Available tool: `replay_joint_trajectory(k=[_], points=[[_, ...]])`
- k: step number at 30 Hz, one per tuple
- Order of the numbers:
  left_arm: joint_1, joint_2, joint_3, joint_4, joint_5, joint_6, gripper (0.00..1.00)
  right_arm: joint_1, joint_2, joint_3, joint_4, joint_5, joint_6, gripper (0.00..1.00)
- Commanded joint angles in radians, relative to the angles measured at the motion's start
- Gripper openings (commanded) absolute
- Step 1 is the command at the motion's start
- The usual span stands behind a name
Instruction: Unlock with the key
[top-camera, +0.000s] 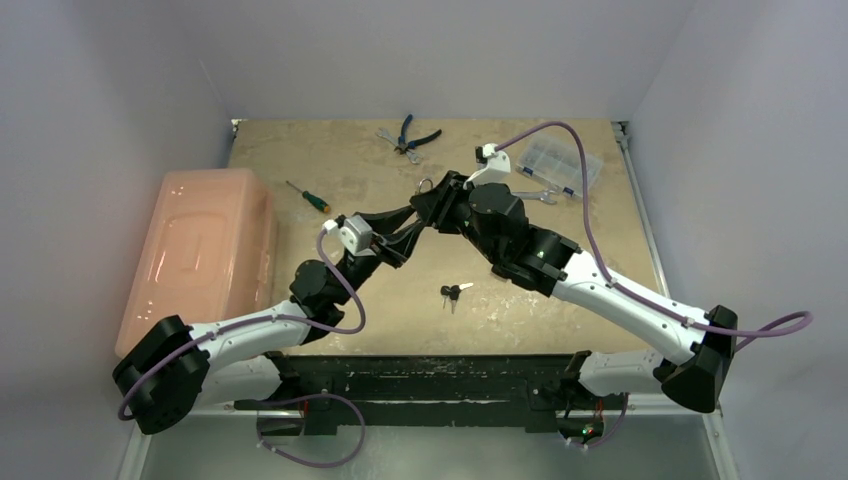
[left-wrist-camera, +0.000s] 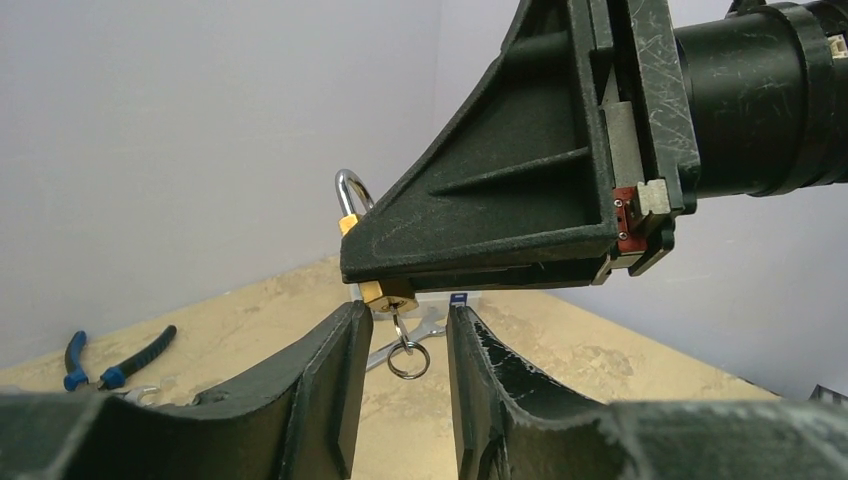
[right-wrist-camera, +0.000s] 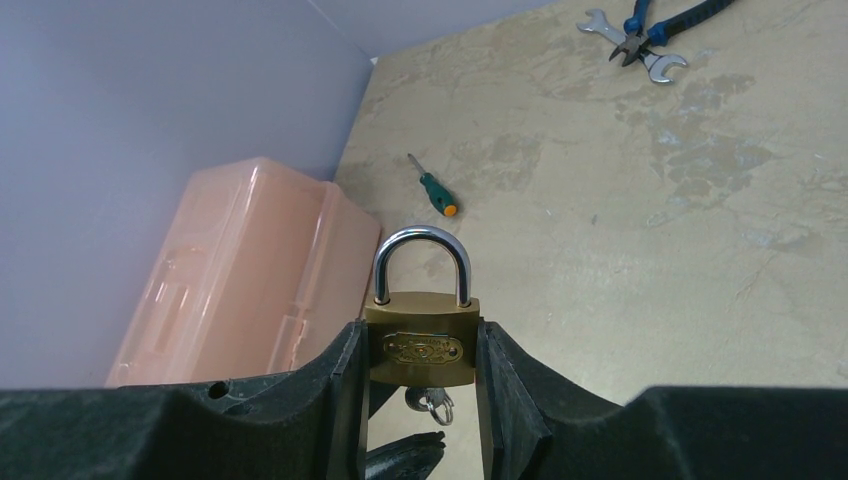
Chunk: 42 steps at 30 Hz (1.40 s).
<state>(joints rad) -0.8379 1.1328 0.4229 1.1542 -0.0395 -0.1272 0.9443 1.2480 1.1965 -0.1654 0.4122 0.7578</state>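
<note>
My right gripper (right-wrist-camera: 421, 348) is shut on a brass padlock (right-wrist-camera: 421, 340), holding it by its sides above the table with the steel shackle up and seated in the body. A small key (right-wrist-camera: 427, 399) with a split ring sticks out of the padlock's underside. In the left wrist view the padlock's base (left-wrist-camera: 386, 294) shows under the right gripper's finger, with the key (left-wrist-camera: 400, 324) and its ring (left-wrist-camera: 408, 360) hanging below. My left gripper (left-wrist-camera: 405, 318) is open, its fingers on either side of the key and not touching it. In the top view the two grippers meet (top-camera: 425, 205) above mid-table.
A pink plastic box (top-camera: 200, 250) lies at the left. A green-handled screwdriver (top-camera: 305, 195), blue pliers (top-camera: 415, 135), wrenches (top-camera: 535, 195) and a clear organiser case (top-camera: 560, 160) lie toward the back. A spare bunch of keys (top-camera: 453, 293) lies near the front.
</note>
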Motion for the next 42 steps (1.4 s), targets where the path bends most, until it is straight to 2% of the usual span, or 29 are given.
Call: replay_joint_trajectory(k=[1, 15, 35, 42], points=[[-0.003, -0.02, 0.028, 0.036, 0.02, 0.015, 0.37, 0.006, -0.022, 0.051, 0.032, 0.03, -0.015, 0.0], [-0.003, -0.016, 0.039, 0.008, 0.008, 0.018, 0.28, 0.007, -0.045, 0.041, 0.051, 0.004, -0.024, 0.0], [-0.003, -0.025, 0.03, 0.024, -0.046, 0.01, 0.29, 0.017, -0.04, 0.018, 0.074, -0.04, -0.023, 0.0], [-0.003, -0.024, 0.034, 0.02, -0.058, 0.008, 0.19, 0.025, -0.038, 0.022, 0.079, -0.046, -0.022, 0.0]])
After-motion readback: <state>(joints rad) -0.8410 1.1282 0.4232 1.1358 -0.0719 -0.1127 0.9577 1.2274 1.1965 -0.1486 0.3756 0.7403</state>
